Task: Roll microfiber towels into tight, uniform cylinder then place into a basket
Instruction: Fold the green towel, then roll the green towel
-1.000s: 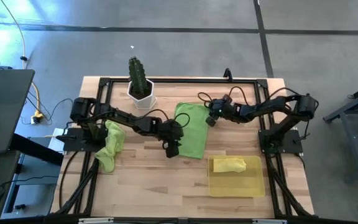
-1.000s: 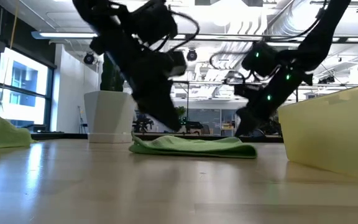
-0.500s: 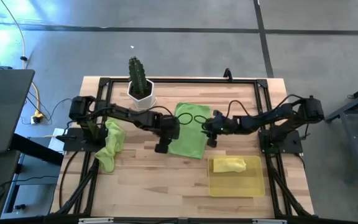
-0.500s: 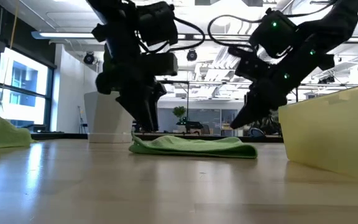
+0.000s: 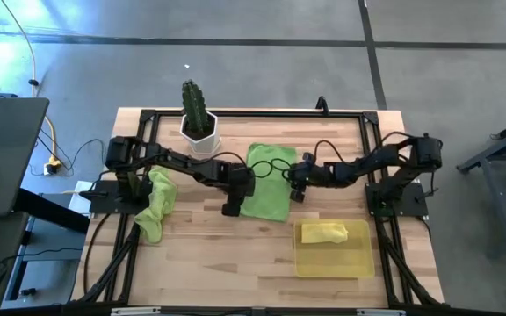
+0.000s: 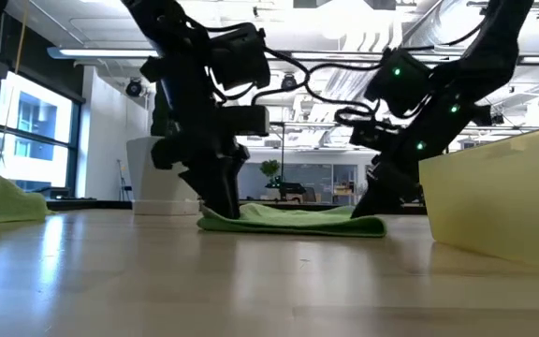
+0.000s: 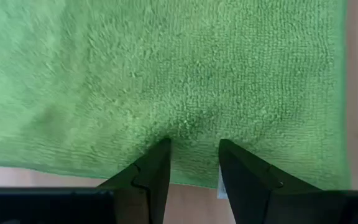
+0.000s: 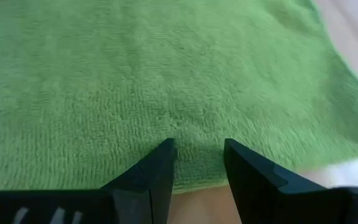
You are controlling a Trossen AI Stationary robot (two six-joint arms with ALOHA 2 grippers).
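A lime green microfiber towel (image 5: 266, 183) lies flat in the middle of the table. My left gripper (image 7: 194, 146) stands open at its left edge, toward the near corner, pointing steeply down. My right gripper (image 8: 199, 148) stands open at its right edge, slanting down. A second lime green towel (image 5: 155, 204) lies crumpled at the table's left side. A rolled yellow towel (image 5: 323, 233) lies in the translucent yellow basket (image 5: 358, 259) at the near right. My left gripper's open fingertips (image 7: 161, 148) are set down on the towel's top face just inside its left edge (image 7: 191, 174), from above, and the pile dimples around them. The towel lies flat on the table. My right gripper's fingertips (image 8: 166, 149) stand just inside the right edge (image 8: 197, 180); I cannot tell whether they touch it.
A white hexagonal pot with a cactus (image 5: 198, 118) stands at the far edge, left of the middle towel. The basket's wall (image 6: 494, 201) rises close beside my right gripper in the low view. Bare wood lies along the near edge.
My right gripper has swung from the towel's far right corner toward the table's near edge and come down at the towel's right edge. My left gripper has rolled, tipped more upright and settled at the towel's left edge. The towel has stayed flat.
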